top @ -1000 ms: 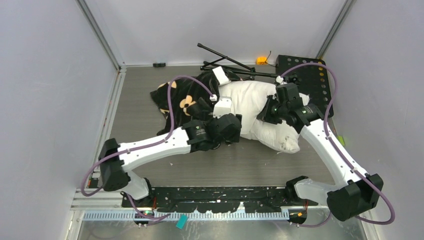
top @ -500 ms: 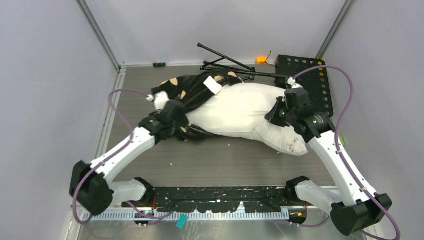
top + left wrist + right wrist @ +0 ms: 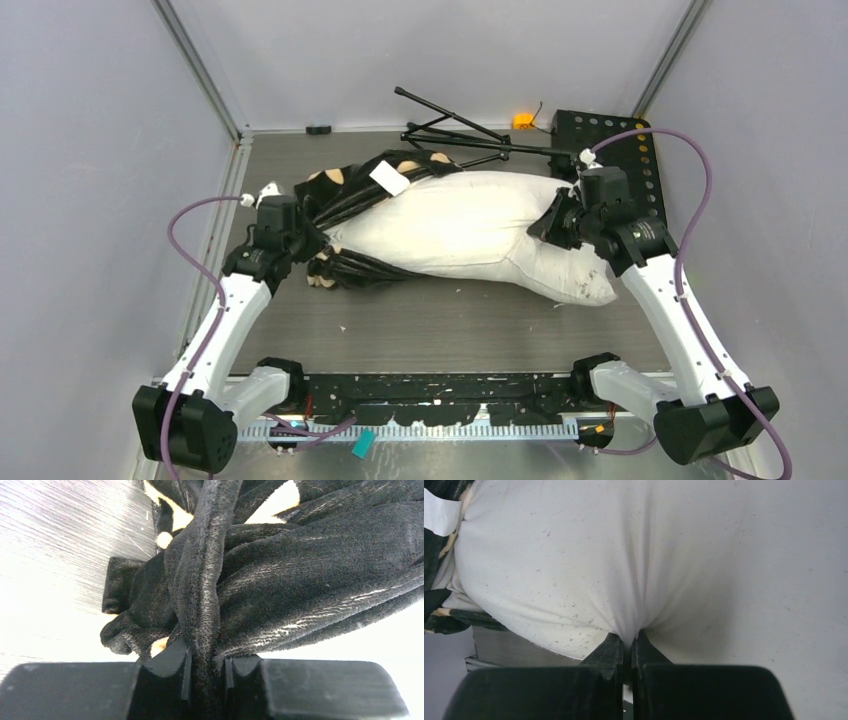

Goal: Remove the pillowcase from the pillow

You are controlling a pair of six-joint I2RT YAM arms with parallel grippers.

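Mostly done | left gripper (image 3: 206, 672) clamped on bunched pillowcase (image 3: 350, 200) | right gripper (image 3: 628, 652) pinching pillow (image 3: 470, 225) | pillow largely bare | to do: slide pillowcase off left end

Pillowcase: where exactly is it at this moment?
In the top view the pillowcase is bunched over the left end of the pillow, its folds pinched by the left gripper.

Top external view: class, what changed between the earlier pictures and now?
The left tool swung leftward and closed on the black plush flower-printed pillowcase, stretching it left, baring more of the plump white pillow. The right tool stayed clamped on the pillow.
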